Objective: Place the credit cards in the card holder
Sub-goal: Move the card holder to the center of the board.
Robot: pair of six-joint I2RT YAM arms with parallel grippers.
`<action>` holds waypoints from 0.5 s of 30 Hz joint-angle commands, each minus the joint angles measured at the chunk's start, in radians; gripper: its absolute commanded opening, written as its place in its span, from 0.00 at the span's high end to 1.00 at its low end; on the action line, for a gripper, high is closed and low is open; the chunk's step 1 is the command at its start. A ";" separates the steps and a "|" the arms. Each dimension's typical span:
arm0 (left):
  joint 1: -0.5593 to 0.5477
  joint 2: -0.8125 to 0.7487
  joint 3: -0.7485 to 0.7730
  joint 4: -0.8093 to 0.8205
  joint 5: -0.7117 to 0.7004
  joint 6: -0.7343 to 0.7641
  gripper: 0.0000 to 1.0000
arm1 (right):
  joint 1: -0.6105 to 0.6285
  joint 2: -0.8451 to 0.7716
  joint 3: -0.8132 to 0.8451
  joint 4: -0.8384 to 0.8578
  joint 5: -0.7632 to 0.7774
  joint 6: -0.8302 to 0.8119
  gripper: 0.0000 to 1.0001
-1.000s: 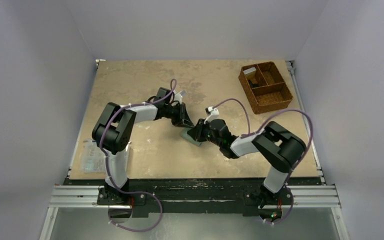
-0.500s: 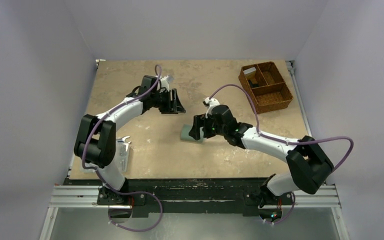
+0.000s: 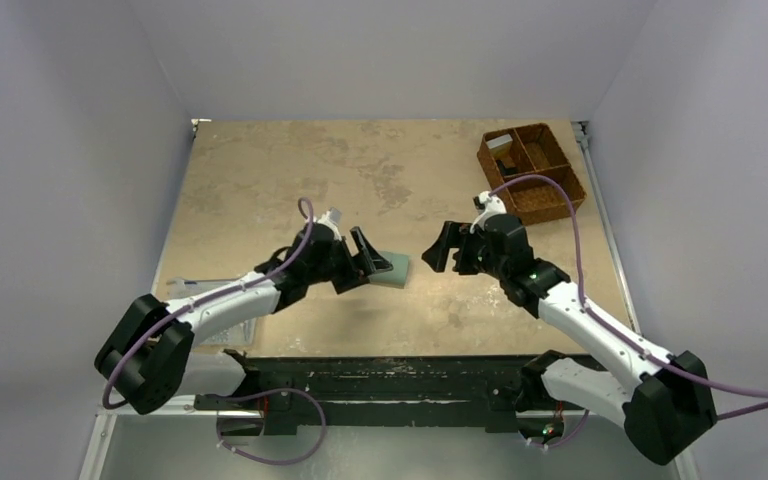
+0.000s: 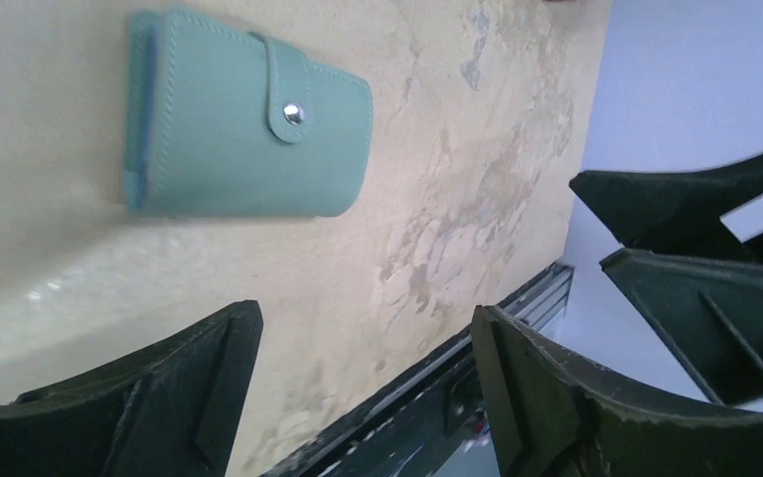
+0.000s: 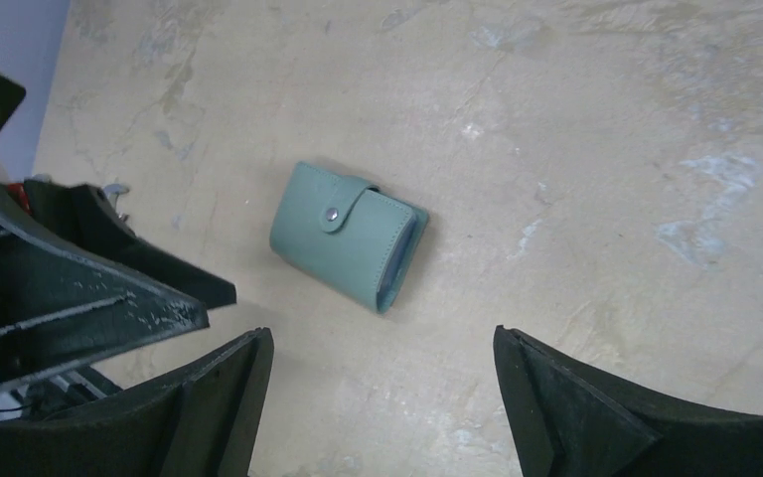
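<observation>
Teal-green stitched card holder (image 5: 348,234), silver snap (image 5: 331,214); mottled tan table (image 3: 260,170); brown woven basket (image 3: 545,208); black fingers (image 5: 596,417).

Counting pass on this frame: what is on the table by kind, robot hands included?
card holder: 1, snapped shut
woven basket: 1
clear plastic box: 1, partly under the left arm
robot hands: 2, left hand and right hand, both open and empty
credit cards: 0 in view
Total: 5

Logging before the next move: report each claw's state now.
Left claw: open, holding nothing.
Right claw: open, holding nothing.
</observation>
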 commanded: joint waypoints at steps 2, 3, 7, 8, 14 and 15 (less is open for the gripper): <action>-0.150 0.026 -0.068 0.229 -0.421 -0.436 0.17 | -0.013 -0.098 0.033 -0.131 0.080 -0.063 0.09; -0.165 0.044 -0.099 0.275 -0.446 -0.511 0.18 | -0.014 -0.116 0.032 -0.142 0.084 -0.069 0.09; -0.214 0.141 -0.186 0.481 -0.552 -0.696 0.22 | -0.016 -0.186 0.032 -0.174 0.094 -0.093 0.08; -0.220 0.169 -0.175 0.494 -0.569 -0.712 0.22 | -0.016 -0.199 0.031 -0.178 0.101 -0.097 0.07; -0.242 0.344 -0.153 0.602 -0.597 -0.800 0.24 | -0.017 -0.248 0.028 -0.183 0.124 -0.114 0.07; -0.243 0.364 -0.156 0.615 -0.625 -0.806 0.26 | -0.017 -0.250 0.031 -0.187 0.119 -0.115 0.07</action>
